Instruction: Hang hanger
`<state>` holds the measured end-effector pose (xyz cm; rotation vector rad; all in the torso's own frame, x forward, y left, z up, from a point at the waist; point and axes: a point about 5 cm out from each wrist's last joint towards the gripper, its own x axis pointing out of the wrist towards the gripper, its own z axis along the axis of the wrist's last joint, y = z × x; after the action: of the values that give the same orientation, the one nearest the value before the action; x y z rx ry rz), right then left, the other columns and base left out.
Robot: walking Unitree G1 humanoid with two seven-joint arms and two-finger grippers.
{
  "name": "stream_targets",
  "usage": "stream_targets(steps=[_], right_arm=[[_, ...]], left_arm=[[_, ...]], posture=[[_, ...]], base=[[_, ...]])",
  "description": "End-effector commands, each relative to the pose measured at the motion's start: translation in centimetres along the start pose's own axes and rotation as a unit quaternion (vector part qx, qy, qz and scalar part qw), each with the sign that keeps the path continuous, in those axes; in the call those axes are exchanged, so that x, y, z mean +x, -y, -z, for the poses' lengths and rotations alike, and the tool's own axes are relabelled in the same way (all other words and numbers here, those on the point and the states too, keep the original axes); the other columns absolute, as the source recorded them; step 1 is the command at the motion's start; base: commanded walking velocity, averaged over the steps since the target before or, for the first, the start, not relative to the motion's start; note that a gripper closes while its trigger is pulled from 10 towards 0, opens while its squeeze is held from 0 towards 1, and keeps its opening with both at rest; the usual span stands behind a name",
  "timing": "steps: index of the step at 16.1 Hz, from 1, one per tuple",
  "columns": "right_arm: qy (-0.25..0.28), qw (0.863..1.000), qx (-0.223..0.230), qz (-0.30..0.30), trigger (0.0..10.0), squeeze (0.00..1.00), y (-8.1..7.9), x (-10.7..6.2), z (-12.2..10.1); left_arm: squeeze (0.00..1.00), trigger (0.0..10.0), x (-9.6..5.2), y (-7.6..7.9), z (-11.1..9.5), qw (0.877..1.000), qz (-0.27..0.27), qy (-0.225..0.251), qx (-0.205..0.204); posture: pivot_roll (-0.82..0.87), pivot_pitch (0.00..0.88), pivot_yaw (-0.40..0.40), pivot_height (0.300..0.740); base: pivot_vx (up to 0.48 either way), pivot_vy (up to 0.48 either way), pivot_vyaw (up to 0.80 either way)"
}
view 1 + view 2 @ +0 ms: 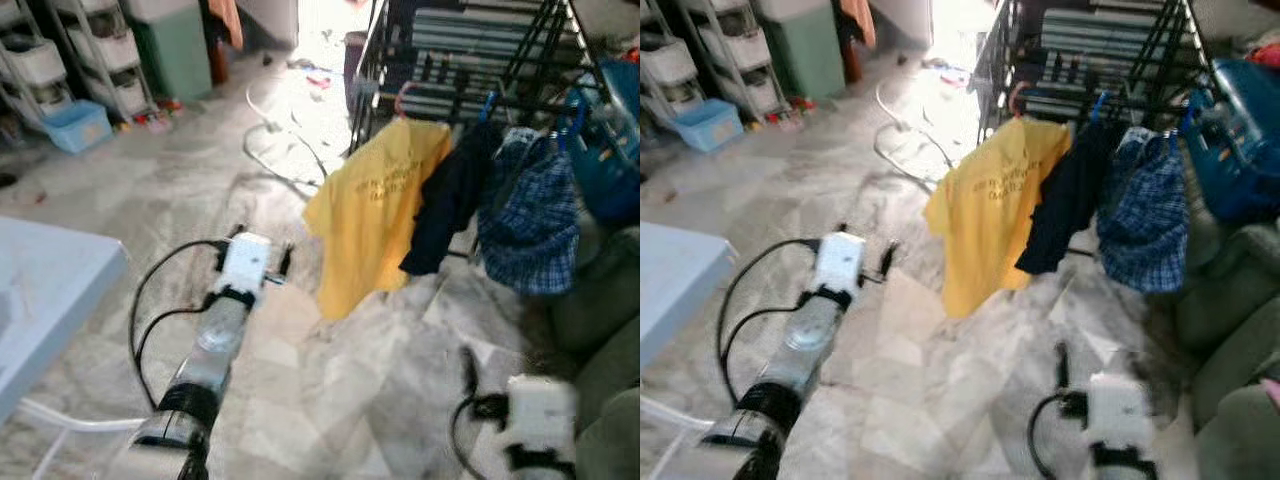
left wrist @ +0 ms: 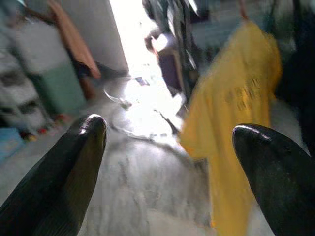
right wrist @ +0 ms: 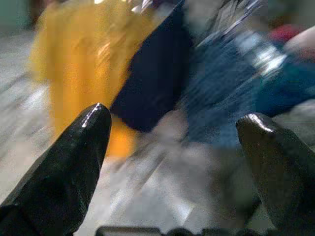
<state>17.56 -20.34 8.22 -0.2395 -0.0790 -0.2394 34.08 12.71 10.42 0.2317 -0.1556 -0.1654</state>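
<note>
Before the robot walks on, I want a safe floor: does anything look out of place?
Yes. A pale hose lies in loose loops across the marble floor left of the black drying rack, and small litter sits beyond it. Both could trip a walker.

Glossy veined marble floor (image 1: 150, 200), matt yellow cloth shirt (image 1: 375, 215), dark cloth top (image 1: 450, 200), checked blue cloth shirt (image 1: 530, 225), black metal rack (image 1: 520, 60), shiny black fingers (image 2: 74, 162), silvery metal arm (image 1: 205, 365).

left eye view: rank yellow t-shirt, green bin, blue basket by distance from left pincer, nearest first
1. yellow t-shirt, hanging on the drying rack ahead to the right of the left pincer.
2. blue basket, far left by the shelves.
3. green bin, back wall.
</note>
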Motion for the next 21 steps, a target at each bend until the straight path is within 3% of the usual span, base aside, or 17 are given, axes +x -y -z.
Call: stream_targets(steps=[1,3,6,8,9,11,13,16,18,21], right_arm=[[0.036,0.998,-0.011,0.048,10.0,0.0,1.3,0.6,-2.1],[0.064,0.994,-0.02,0.08,10.0,0.0,2.0,2.1,-3.9],[0.055,0.997,-0.02,0.048,10.0,0.0,1.6,2.7,-4.0],[0.016,0.998,0.02,0.053,10.0,0.0,1.8,1.9,-3.4],[-0.006,0.999,0.022,0.048,10.0,0.0,1.6,0.9,-2.9],[-0.019,0.999,0.016,0.04,10.0,0.0,1.1,-0.2,-2.5],[-0.02,0.998,0.027,0.055,10.0,0.0,0.7,-0.2,-2.5],[-0.008,0.998,0.008,0.058,10.0,0.0,-0.5,0.0,-2.8],[-0.007,0.999,0.017,0.049,10.0,0.0,-1.8,0.3,-2.9],[-0.008,0.999,0.007,0.035,10.0,0.0,-2.2,0.0,-3.0]], left_arm=[[0.0,10.0,1.0,-1.1,-2.6,0.998,-0.026,0.06,0.008],[0.0,10.0,1.8,-1.6,-2.4,0.999,-0.032,0.042,0.006],[0.0,10.0,1.6,-3.1,0.4,0.995,-0.053,-0.075,-0.034],[0.0,10.0,0.3,-3.2,1.3,0.997,-0.013,-0.079,0.011],[0.0,10.0,-1.1,-3.0,2.2,0.996,0.031,-0.084,0.027],[0.0,10.0,-2.9,-3.0,3.1,0.993,0.067,-0.093,0.036],[0.0,10.0,-3.7,-2.3,3.6,0.992,0.069,-0.102,0.019],[0.0,10.0,-3.0,-0.3,3.0,0.993,0.071,-0.089,-0.033],[0.0,10.0,-2.7,0.5,2.9,0.991,0.091,-0.091,-0.044],[0.0,10.0,-2.4,1.5,2.8,0.989,0.104,-0.093,-0.055]], posture=[[0.03,0.0,-0.055,0.74],[0.02,0.0,-0.044,0.74],[0.01,0.0,-0.013,0.74],[0.01,0.0,-0.005,0.74],[0.01,0.0,-0.002,0.74],[0.01,0.0,0.001,0.74],[0.01,0.0,0.001,0.74],[0.0,0.0,-0.015,0.74],[-0.02,0.0,-0.012,0.74],[-0.05,0.0,-0.005,0.74]], base=[[0.0,0.0,0.0],[0.0,0.0,0.0],[0.0,0.0,0.0],[0.0,0.0,0.0],[0.0,0.0,0.0],[0.0,0.0,0.0],[0.0,0.0,0.0],[0.0,0.0,0.0],[0.298,0.0,0.0],[0.322,0.0,0.0]])
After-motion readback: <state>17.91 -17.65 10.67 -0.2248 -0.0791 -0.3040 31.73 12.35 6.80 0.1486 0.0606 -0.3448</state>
